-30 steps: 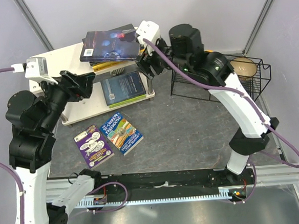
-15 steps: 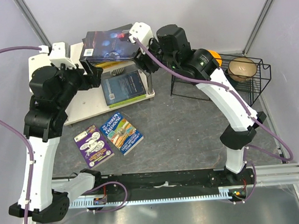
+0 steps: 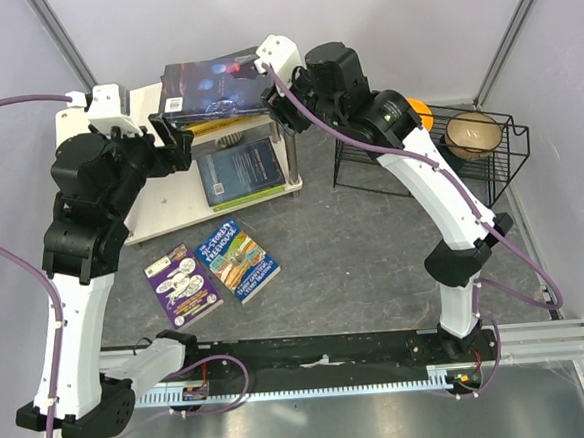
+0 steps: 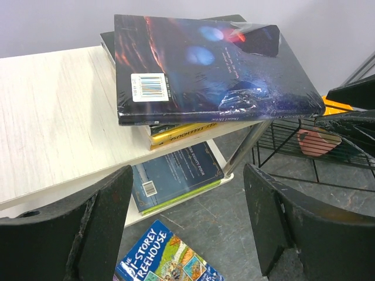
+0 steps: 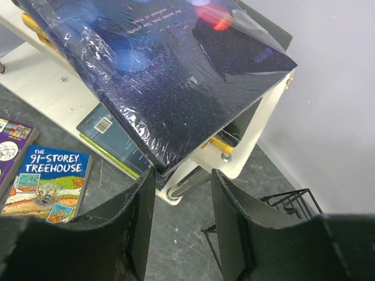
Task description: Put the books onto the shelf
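Books, seven made out: dark galaxy book [image 3: 212, 84] tops the stack on the shelf's [image 3: 75, 129] upper board, over a yellow book [image 4: 176, 133] and a black book [image 4: 108, 44], both mostly covered; blue book [image 3: 243, 167] on the lower board with a green book [image 4: 176, 196] beneath, edge only; purple book [image 3: 181, 285] and multicoloured book [image 3: 237, 260] flat on the floor. Left gripper [image 4: 187, 172] spread wide, empty, facing the stack; right gripper [image 5: 183, 175] part-open, nothing between its fingers, at the galaxy book's corner; contact unclear.
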### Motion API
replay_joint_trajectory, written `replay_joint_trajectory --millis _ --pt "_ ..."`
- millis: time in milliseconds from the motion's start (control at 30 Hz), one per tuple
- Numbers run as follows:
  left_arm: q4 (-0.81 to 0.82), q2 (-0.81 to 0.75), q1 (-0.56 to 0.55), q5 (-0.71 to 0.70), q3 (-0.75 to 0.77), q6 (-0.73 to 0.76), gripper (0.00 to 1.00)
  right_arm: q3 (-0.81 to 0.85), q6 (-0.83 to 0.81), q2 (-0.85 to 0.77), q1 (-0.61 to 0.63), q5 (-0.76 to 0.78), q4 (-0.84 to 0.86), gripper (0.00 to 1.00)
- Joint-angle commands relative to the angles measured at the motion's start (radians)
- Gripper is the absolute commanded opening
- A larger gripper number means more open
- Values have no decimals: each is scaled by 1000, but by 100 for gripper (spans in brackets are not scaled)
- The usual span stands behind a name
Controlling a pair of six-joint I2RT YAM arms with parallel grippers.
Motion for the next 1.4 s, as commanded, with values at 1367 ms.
replay_joint_trajectory --millis 1367 --pt "96 184 149 259 91 -98 77 -62 62 -37 -85 -117 230 58"
